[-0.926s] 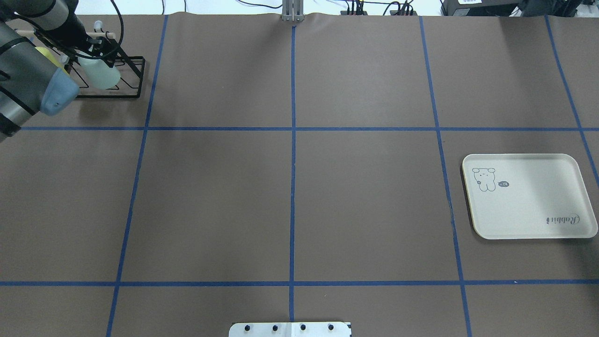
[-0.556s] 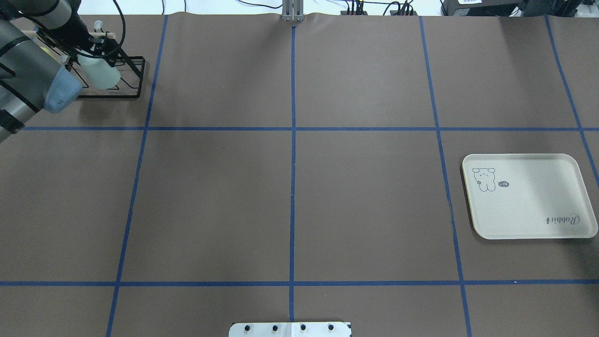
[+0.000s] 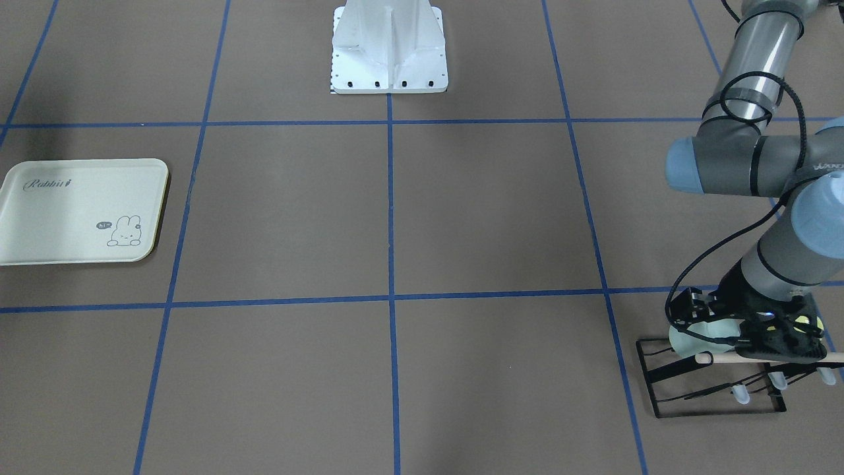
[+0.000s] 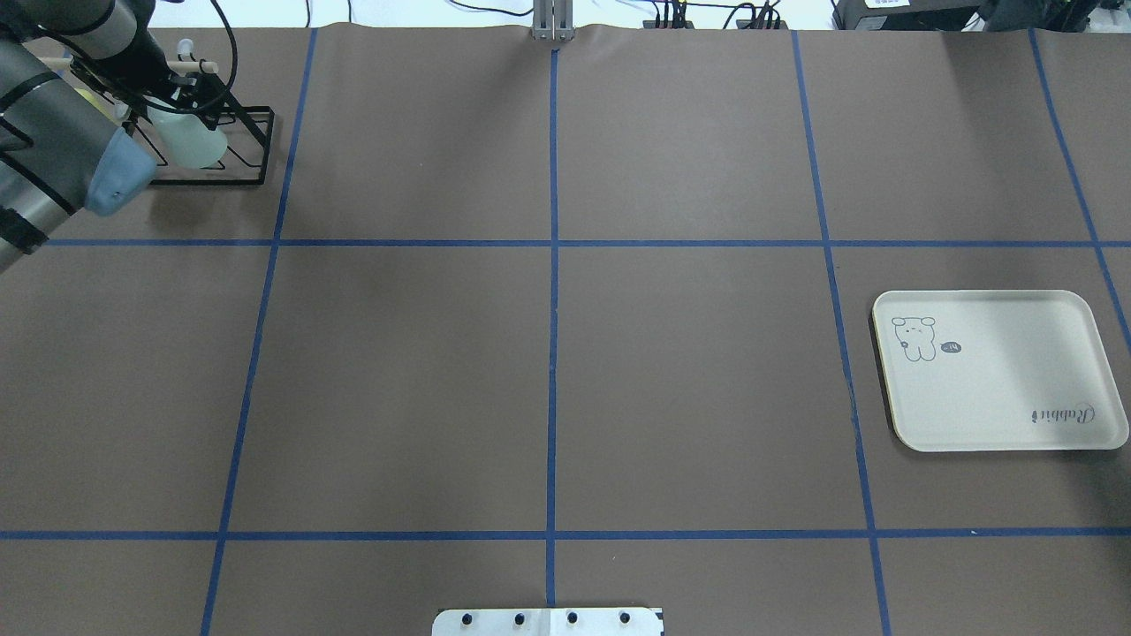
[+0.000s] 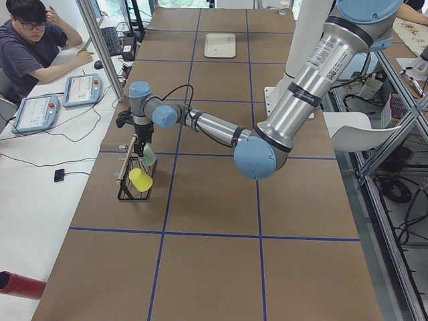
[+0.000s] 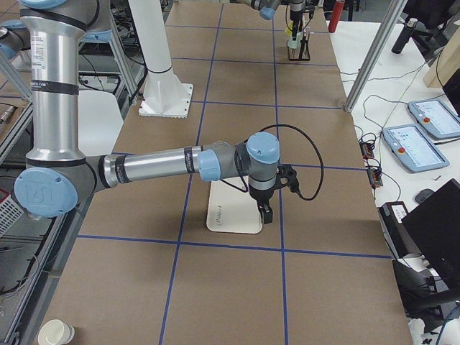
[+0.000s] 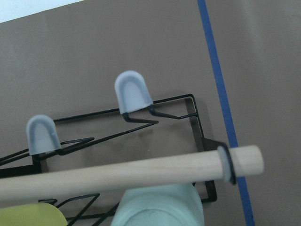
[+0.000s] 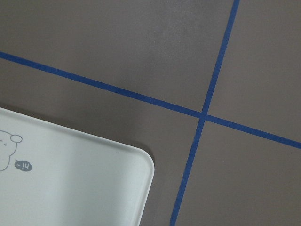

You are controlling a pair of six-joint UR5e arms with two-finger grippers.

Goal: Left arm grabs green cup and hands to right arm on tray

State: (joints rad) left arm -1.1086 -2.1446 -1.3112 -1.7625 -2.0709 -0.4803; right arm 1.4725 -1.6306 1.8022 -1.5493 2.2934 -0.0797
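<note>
At the far-left corner of the table [image 4: 548, 353], we find the green cup [image 4: 190, 143] resting tilted in a black wire rack [image 4: 212, 181]. It sits close to a wooden dowel [image 7: 117, 174] and beside a yellow-green cup [image 5: 140, 179]. The left gripper [image 5: 140, 144] hangs right at the green cup; we cannot tell whether its jaws are apart or closed on it. Well apart, on the right side, the tray [image 4: 1016, 389] lies flat. The right gripper [image 6: 267, 214] hovers by the tray's edge; we cannot tell its state either.
</note>
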